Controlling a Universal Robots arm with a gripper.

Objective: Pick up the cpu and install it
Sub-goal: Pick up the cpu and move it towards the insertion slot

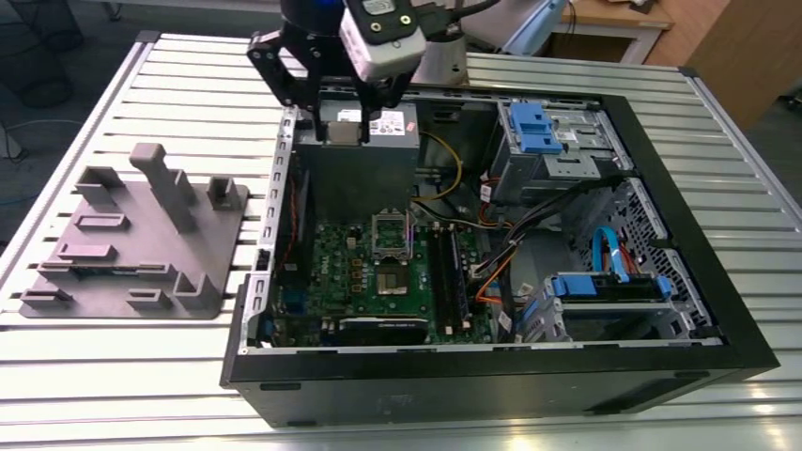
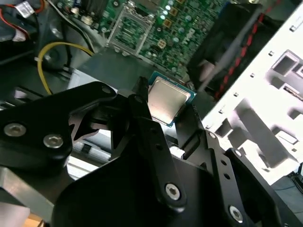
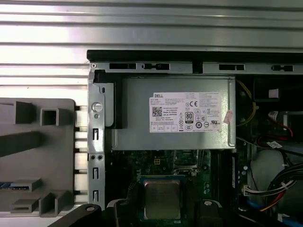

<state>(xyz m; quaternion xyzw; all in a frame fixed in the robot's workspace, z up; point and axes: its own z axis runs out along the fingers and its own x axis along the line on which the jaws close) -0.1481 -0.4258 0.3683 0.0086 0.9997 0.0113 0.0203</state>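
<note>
Pincer [image 2: 168, 109] clasped on one cpu [image 2: 165, 97]

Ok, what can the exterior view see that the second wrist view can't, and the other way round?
Exterior view: the whole open computer case, its blue drive cages and the slatted table. Second wrist view: the shiny silver top of the cpu up close, gripped by the pincer. Both: the green motherboard, its socket and the yellow cable.
</note>
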